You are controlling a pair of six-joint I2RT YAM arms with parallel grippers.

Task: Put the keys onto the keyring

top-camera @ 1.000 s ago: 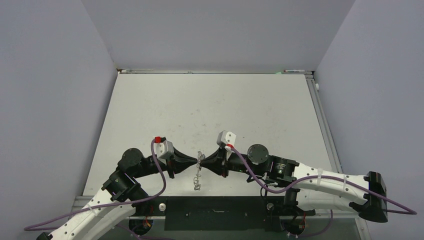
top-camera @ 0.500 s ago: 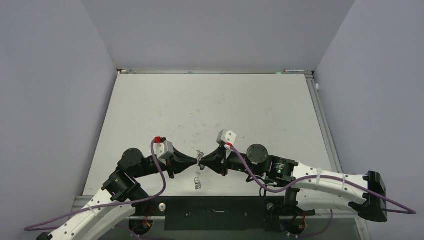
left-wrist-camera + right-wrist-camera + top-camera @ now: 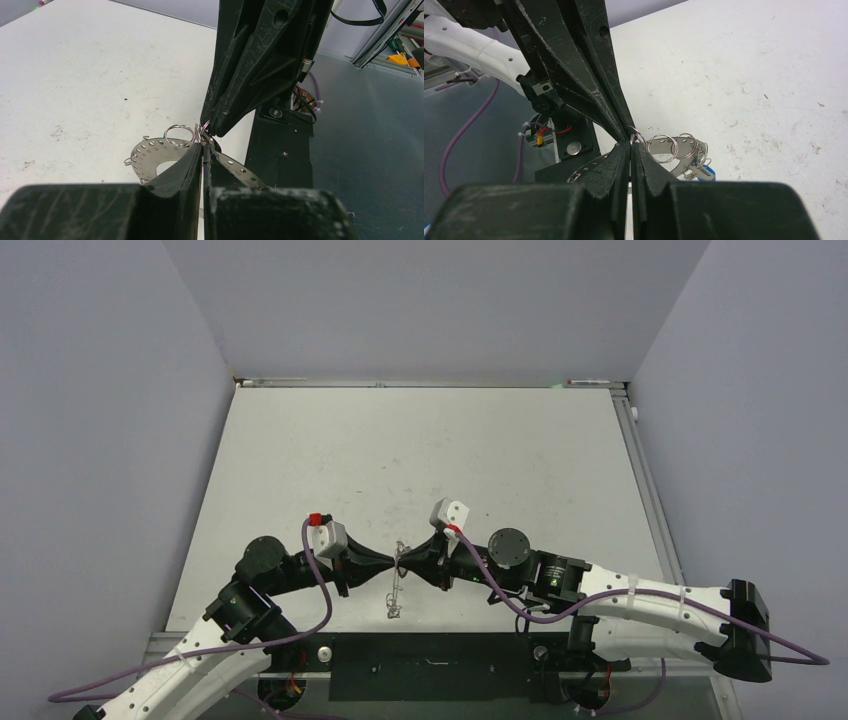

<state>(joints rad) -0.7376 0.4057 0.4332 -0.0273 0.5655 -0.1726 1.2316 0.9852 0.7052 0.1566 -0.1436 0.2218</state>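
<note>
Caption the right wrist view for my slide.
Right claw and left claw, both shut, meet tip to tip at the loop-fringed rim of the keyring, a blue key beside it.

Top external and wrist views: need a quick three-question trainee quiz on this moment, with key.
1. True or false: the left gripper stands wide open.
2. Where do the left gripper and the right gripper meet? A) they do not meet B) tip to tip at the keyring C) at the right arm's base
3. Fill in: in the right wrist view, the key showing beside the keyring is coloured ____.
Key: 1 false; 2 B; 3 blue.
</note>
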